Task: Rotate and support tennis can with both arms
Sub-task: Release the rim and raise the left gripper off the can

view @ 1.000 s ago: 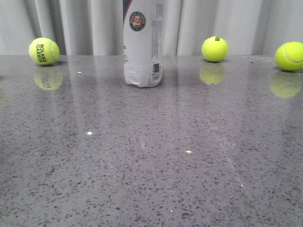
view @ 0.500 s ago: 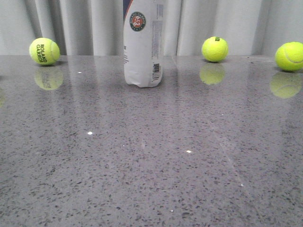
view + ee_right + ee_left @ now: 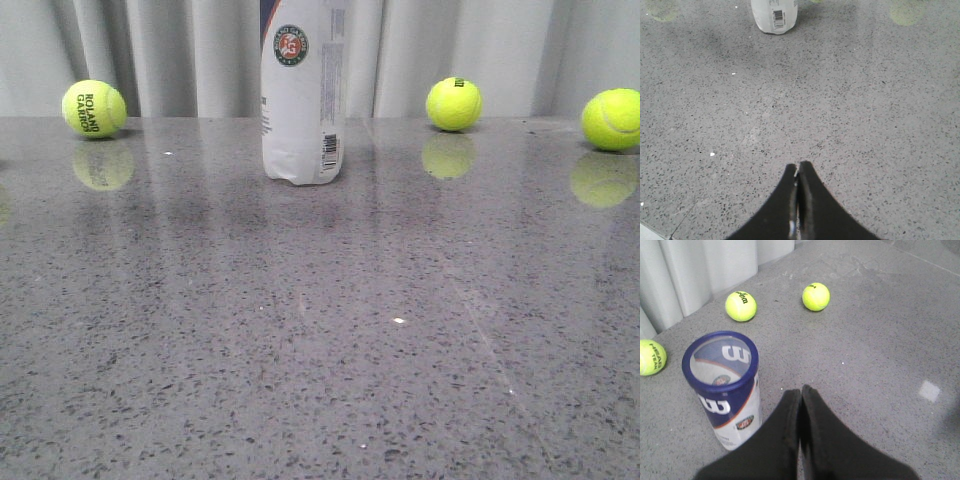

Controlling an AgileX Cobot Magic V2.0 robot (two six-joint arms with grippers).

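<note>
Grey speckled stone table (image 3: 320,380) is bare across the whole near half from where I'm driving, so both arms have an open run. My right gripper (image 3: 798,167) hangs low over that near stretch, fingers pressed together, holding nothing, well short of the can. My left gripper (image 3: 800,392) is also pinched closed and empty, sitting up high just beside the navy top, I'd guess so it can steady that end. Far centre, the tennis can (image 3: 303,95) stands upright, untouched. Tennis balls sit along the far edge: one left (image 3: 93,108), two right (image 3: 453,103) (image 3: 611,119), by the curtain (image 3: 180,50).
</note>
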